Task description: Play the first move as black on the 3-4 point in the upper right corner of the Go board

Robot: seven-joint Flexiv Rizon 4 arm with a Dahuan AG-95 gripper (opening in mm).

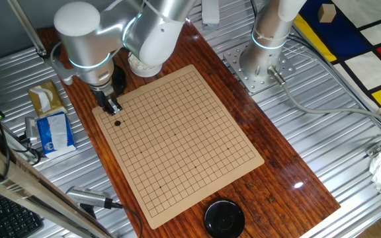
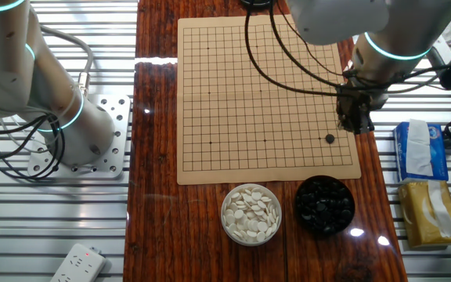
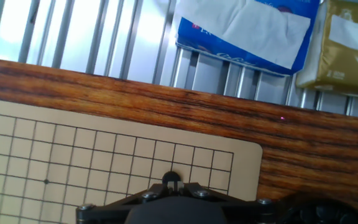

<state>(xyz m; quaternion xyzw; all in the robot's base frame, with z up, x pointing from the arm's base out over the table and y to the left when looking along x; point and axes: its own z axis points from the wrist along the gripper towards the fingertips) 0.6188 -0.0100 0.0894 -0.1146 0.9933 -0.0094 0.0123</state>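
Hovering just above the board (image 1: 177, 142), the gripper (image 1: 113, 106) held nothing that I could see; its jaws were closed together. The black stone (image 2: 330, 139) lay on a crossing near the corner, so a straight lift should leave it undisturbed

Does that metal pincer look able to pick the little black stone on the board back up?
Probably yes. The small glossy black stone lies alone on the tan Go board, nothing around it, and the pincer hangs just beside and above it.
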